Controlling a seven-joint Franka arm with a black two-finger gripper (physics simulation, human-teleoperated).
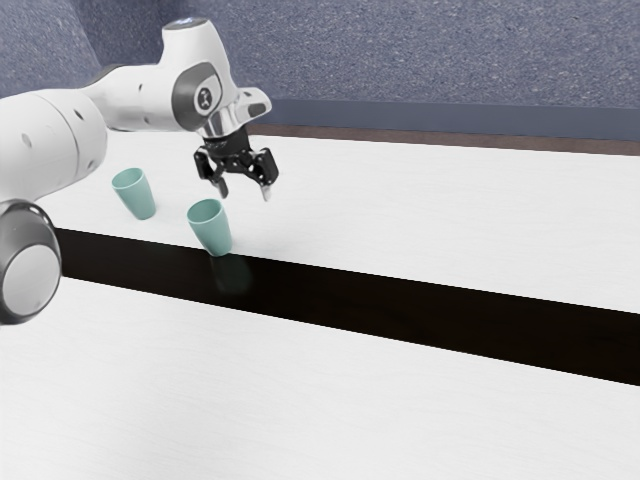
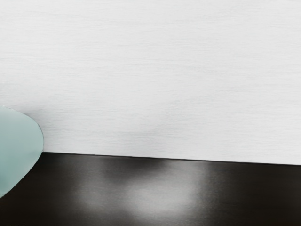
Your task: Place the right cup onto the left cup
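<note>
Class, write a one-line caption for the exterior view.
A Franka arm holds its open gripper near one teal cup; a second cup stands nearer the exterior view's left.

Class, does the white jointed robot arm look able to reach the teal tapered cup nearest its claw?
Probably yes: the open, black two-fingered claw hovers just above and beside that cup, and nothing visible stands between them.

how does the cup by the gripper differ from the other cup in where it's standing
The near cup stands close to the open gripper; the far cup is farther off, toward the exterior view's left. The near cup's base is at the dark strip's edge, while the far cup's base is on the white surface. Both are teal, mouth up, widening toward the rim.
</note>
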